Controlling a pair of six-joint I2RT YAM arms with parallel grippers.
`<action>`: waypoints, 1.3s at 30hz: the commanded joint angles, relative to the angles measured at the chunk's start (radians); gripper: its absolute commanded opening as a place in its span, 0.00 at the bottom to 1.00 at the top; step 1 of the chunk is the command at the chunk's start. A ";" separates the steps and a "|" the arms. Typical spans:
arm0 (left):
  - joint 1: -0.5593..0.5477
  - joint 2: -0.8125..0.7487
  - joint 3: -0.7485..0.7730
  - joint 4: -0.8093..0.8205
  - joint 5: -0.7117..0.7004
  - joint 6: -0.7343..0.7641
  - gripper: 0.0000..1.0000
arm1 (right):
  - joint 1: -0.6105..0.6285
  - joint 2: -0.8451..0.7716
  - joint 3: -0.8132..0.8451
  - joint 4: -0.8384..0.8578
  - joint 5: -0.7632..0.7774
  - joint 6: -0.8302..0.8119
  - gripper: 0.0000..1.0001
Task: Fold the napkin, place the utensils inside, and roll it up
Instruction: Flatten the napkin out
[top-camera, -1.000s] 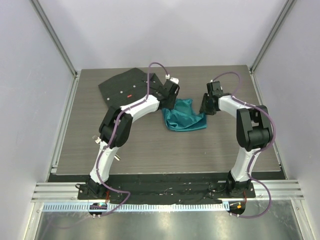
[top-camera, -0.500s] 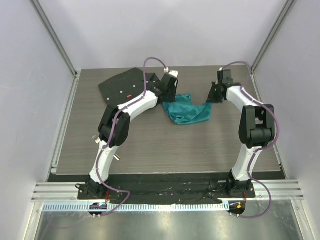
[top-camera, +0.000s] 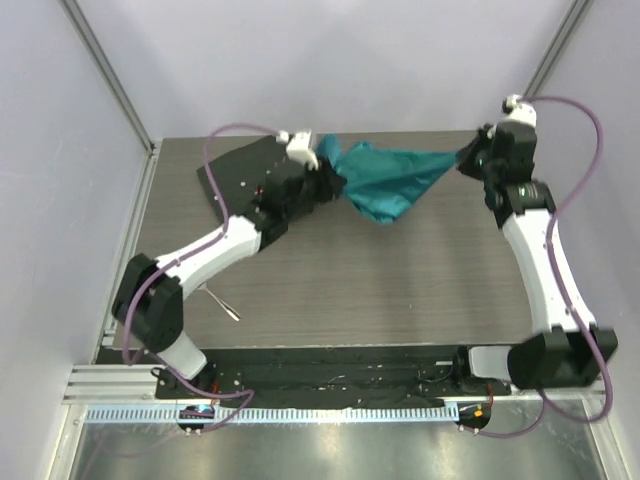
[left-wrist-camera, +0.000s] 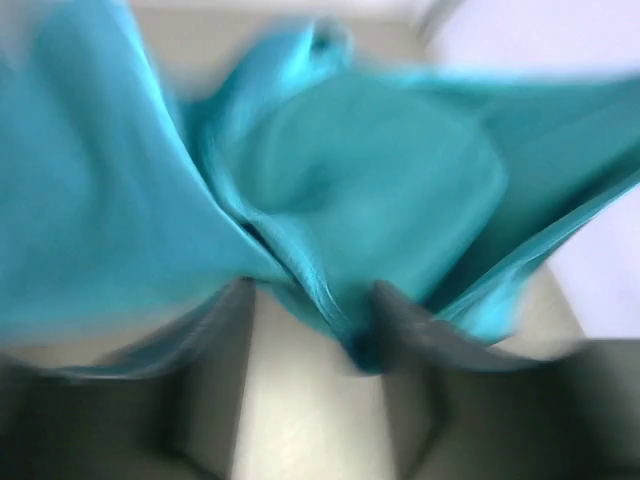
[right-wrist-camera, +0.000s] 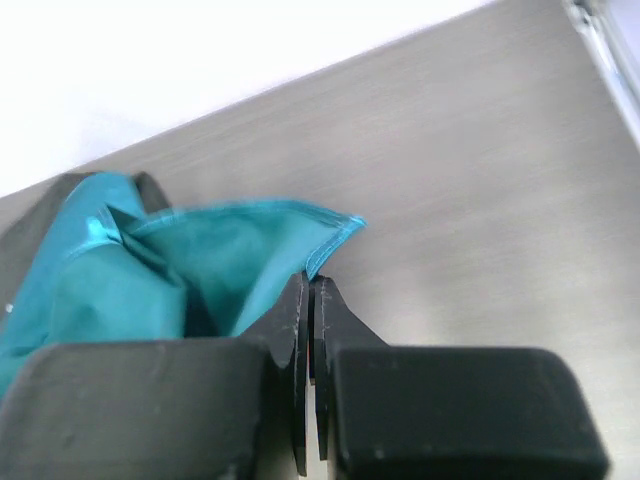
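Hanging above the worktop's far edge, the teal napkin (top-camera: 385, 180), seemingly light, limp and slippery, sags between the left gripper (top-camera: 332, 178), open at a bunched edge, and the right gripper (top-camera: 470, 160), pinched shut on a hemmed corner, probably the surest hold.

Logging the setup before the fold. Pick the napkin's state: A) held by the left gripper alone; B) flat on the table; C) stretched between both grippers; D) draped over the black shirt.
C: the napkin spans from the left gripper to the right gripper, only the right one pinching an end.
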 joint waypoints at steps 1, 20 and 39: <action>-0.088 -0.082 -0.354 0.089 -0.062 -0.168 0.71 | 0.002 -0.131 -0.305 0.017 0.121 0.021 0.01; -0.154 0.131 0.076 -0.336 -0.425 0.116 0.83 | 0.000 -0.151 -0.460 0.023 0.143 0.010 0.01; -0.107 0.364 0.101 -0.293 -0.202 0.125 0.61 | 0.000 -0.150 -0.477 0.028 0.103 0.015 0.01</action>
